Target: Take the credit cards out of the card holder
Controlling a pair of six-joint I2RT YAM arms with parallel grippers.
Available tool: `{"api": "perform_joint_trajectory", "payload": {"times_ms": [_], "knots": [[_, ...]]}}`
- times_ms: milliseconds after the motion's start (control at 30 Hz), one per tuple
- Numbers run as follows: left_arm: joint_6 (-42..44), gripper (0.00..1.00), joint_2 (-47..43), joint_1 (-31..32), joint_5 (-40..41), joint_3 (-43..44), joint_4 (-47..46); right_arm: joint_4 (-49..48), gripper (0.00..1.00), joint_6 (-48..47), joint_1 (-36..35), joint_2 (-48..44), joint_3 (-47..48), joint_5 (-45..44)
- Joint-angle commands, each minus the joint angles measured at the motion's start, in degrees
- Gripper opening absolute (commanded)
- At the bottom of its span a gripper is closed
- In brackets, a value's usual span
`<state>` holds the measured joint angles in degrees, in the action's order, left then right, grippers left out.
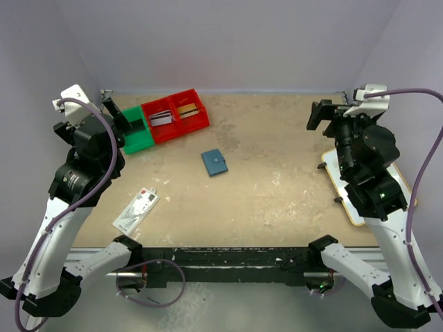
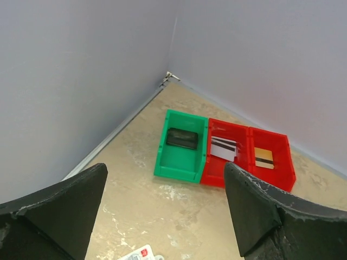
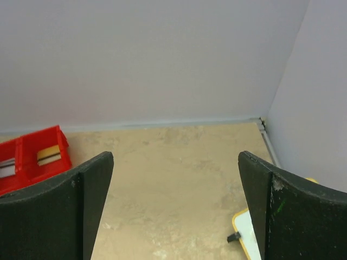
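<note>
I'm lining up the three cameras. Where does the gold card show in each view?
Top external: gold card upper left of centre, in the rightmost red bin.
Left wrist: gold card right of centre, in the same bin.
Right wrist: gold card near the left edge, just above a finger.
Shared landmark: that red bin.

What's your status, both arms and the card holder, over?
Left gripper, right gripper open, empty. Card holder shut flat mid-table, neither arm near. Cards lie in the green bin and red bins. Nothing blocks it.
</note>
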<state>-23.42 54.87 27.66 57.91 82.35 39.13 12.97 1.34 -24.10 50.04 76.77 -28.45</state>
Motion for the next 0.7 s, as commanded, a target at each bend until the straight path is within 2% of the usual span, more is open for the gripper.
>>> {"api": "perform_joint_trajectory", "payload": {"times_ms": [0,167,300,500,667], "knots": [[-0.2,0.86,-1.3,-3.9,-3.7,-2.5,-1.5,-1.0,1.00,5.1,3.0,-2.2,-4.5,6.9],[-0.4,0.91,-1.0,-9.7,-14.5,-6.4,0.2,-3.8,1.00,10.4,7.4,-3.9,-12.9,17.8],[-2.8,0.94,1.0,-13.8,-25.9,-10.6,-0.9,-6.7,1.00,14.9,10.6,-1.5,-19.2,27.2],[-8.1,0.90,7.4,-17.8,-41.9,-18.7,-6.0,-7.8,1.00,18.8,14.4,8.9,-22.7,42.2],[-11.3,0.89,15.6,-14.9,-47.9,-22.3,-8.5,-7.2,1.00,19.7,15.6,19.9,-22.2,50.9]]}}
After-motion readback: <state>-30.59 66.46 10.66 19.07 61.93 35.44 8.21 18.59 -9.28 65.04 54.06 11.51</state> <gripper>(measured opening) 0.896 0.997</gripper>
